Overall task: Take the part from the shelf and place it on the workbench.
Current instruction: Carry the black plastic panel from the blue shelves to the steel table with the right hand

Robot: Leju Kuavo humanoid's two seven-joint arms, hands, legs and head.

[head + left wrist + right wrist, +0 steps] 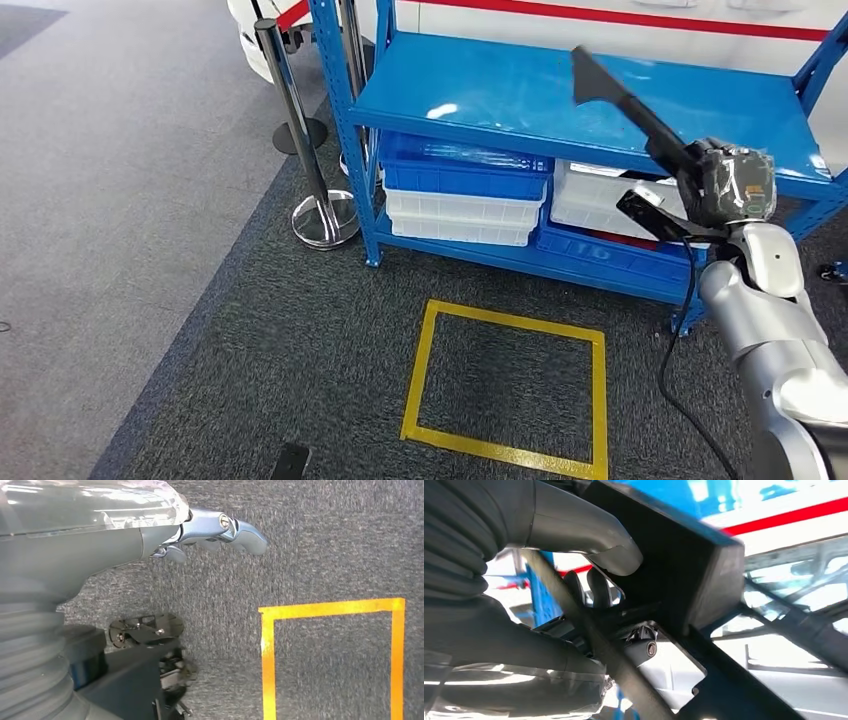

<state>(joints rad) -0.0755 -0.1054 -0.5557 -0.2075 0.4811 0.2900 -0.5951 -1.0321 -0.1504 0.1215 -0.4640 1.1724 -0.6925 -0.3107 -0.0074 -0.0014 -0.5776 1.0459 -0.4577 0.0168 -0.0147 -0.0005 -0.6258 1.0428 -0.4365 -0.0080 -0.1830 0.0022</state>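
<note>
Closest thing to the lens is the right hand itself, thumb and darker fingers wrapped around the black part, so it's holding it, no question. From the head view the same right hand sits up at the right end of the blue shelf, and the part sticks out of it like a long stick. Its long axis runs diagonally, up and to the left from the hand, with the wider flared end pointing out over the top shelf board. Looks lifted off the board rather than resting on it, but I can't be totally sure from this angle.

The left hand hangs low over the grey carpet near the yellow taped square, fingers loosely apart, holding nothing.

No tabletop anywhere in sight, so I'd guess the part is picked and the carry is what's left. The right arm does it all; that long end needs to swing clear of the shelf uprights first.
</note>
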